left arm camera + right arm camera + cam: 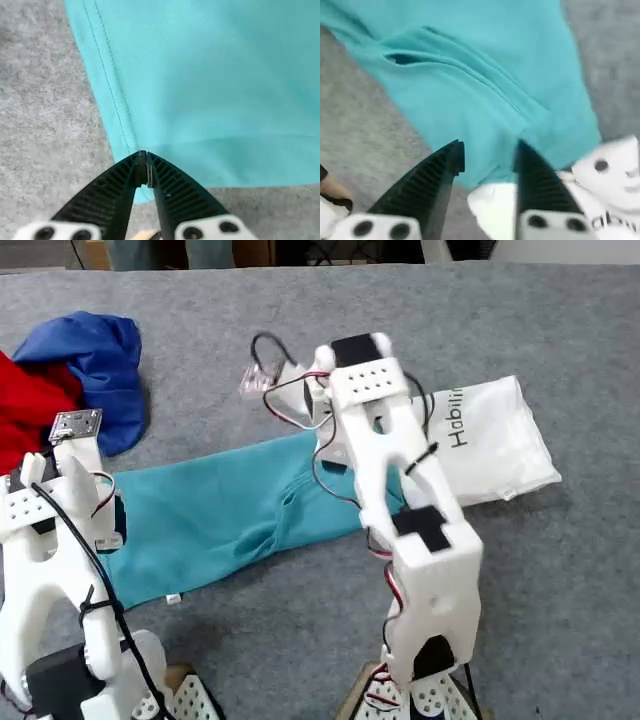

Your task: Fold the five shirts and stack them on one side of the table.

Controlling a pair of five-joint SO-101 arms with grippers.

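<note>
Across the grey table [560, 570] stretches the teal shirt [220, 510]: left gripper [144, 167] shut just above its hem corner, right gripper [487, 160] partly open above its far end, beside the white shirt [500, 440].

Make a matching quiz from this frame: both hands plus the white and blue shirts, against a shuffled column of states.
Things:
1. left hand
2. right hand
3. white shirt
4. blue shirt

States:
A. folded flat
B. open over the teal shirt
C. bunched in a heap
D. shut above the teal shirt's edge

Pairs: 1-D, 2-B, 3-A, 4-C
</note>
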